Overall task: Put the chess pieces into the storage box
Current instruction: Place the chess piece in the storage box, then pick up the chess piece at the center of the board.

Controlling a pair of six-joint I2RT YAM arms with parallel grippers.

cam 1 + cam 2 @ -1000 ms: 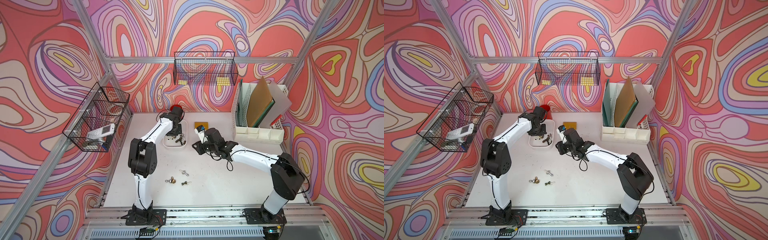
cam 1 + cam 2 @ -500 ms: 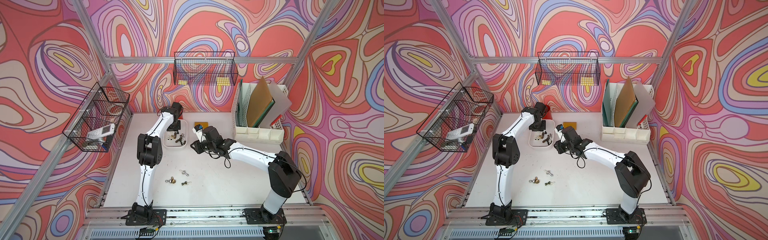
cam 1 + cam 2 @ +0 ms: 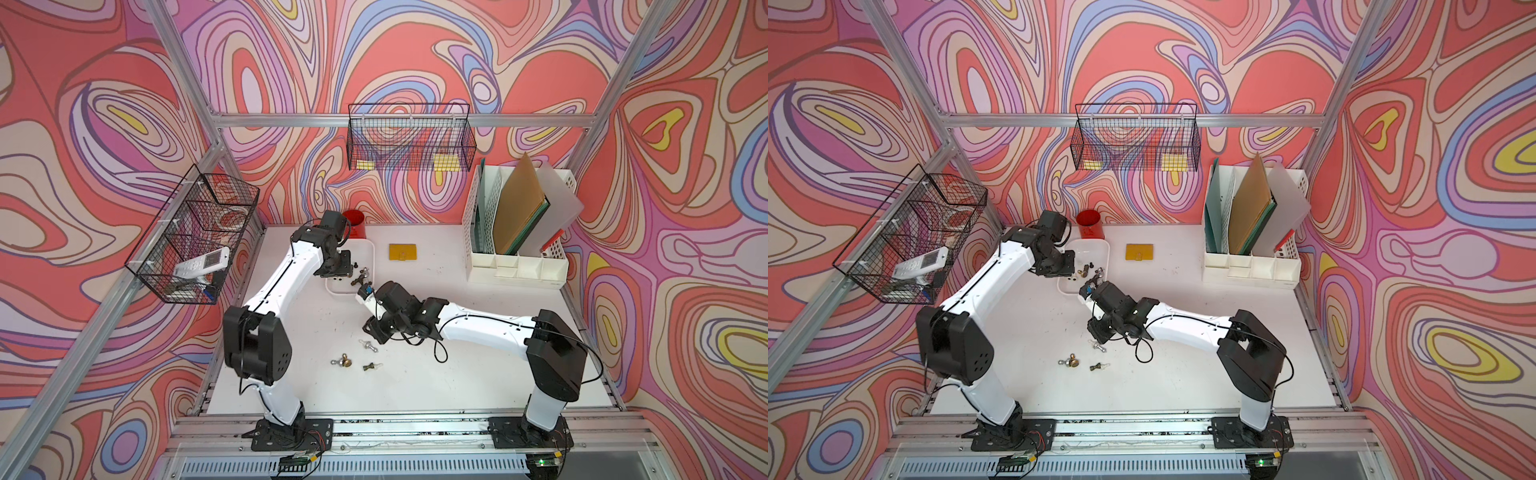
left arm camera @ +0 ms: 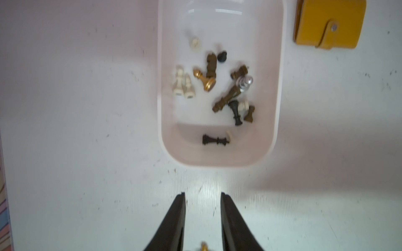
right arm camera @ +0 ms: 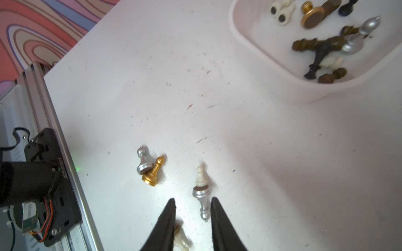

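Where the white bench (image 3: 291, 390) runs closest to the arm bases (image 3: 291, 432), a few tiny turned chess pieces (image 3: 345, 362) lie loose near its middle. A silver metal pawn (image 5: 142, 162) touches a brass-gold pawn (image 5: 154, 173). Just right of them a dark brown piece (image 3: 367, 367) lies beside a pale one, both partly hidden in the right wrist view. Slightly farther, a slim silver metal piece (image 5: 201, 196) lies on its side, base to base with a small cream-white pawn (image 5: 201, 176). The right claw (image 5: 193, 201) is poised over that slim piece, its black fingers (image 5: 167, 219) moderately apart and still well above it.

Farther back sits the shallow white plastic storage box (image 3: 371, 253), holding a jumble of fallen pieces in cream, gold, brown, silver and black. The left claw (image 4: 203, 193) is at the box's left side, its jaws a narrow gap apart with nothing between them. Just right of the box lies a mustard-yellow snap wallet (image 3: 403, 252). Behind the box, against the far wall, stands a red cylindrical cup (image 3: 356, 224). At far right stands a white perforated file rack (image 3: 515, 266) filled with boards.
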